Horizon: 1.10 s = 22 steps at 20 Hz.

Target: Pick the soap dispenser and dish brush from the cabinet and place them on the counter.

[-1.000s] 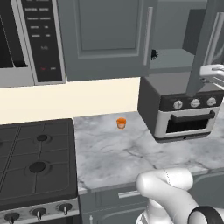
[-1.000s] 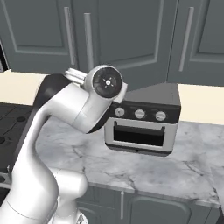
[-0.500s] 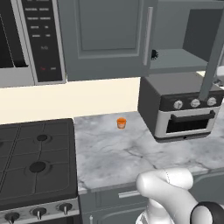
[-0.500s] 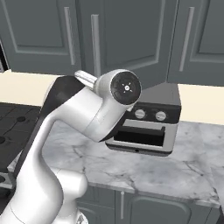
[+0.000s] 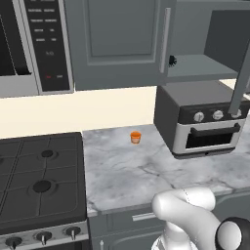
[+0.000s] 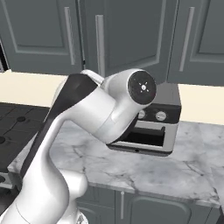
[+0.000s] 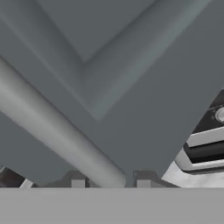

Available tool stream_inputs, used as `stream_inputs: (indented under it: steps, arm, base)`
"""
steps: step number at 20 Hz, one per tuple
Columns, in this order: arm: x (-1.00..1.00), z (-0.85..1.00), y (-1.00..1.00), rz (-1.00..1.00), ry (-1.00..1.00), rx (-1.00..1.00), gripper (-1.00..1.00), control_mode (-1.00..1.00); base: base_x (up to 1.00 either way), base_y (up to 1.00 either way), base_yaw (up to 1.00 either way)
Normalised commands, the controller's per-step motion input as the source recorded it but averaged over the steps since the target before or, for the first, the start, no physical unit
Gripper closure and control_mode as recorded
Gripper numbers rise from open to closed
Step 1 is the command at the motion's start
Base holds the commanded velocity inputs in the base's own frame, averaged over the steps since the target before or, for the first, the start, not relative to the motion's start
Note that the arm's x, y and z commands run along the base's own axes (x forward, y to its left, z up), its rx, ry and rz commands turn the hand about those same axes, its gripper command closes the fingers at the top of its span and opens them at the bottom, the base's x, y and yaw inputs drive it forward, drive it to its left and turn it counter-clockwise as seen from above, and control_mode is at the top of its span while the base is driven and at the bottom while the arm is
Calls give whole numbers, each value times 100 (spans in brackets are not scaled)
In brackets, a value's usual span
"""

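Gripper (image 7: 107,180) sat hard against the cabinet (image 5: 122,44) door, its 2 dark fingertips (image 7: 78,179) straddling the door's long metal handle (image 7: 57,131); slightly parted, but whether they pinched the handle or merely flanked it could not be told. The handle ran diagonally away from the fingers, up toward the hand view's left edge. Door grey-blue, panelled. Beyond the door edge, to the fingers' right, a toaster oven (image 7: 205,144) on the marble counter (image 5: 132,171). A small black object (image 5: 172,60), perhaps the dish brush, on the grey inner shelf.
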Motion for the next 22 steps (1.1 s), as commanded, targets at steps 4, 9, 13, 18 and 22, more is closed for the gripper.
stream_inputs:
  steps: [4,9,13,18,22]
  arm:
    - [-3,0,0,0,0,0,-100,-100]
    - [-41,0,-7,-1,-7,0,-100,-100]
    - [-50,9,0,-2,-10,-1,-100,-100]
    - [-42,11,13,-4,-7,-5,-100,-100]
    - [-19,0,24,-6,1,-10,-100,-100]
  base:
    - [0,0,0]
    - [0,0,0]
    - [0,0,0]
    - [0,0,0]
    - [0,0,0]
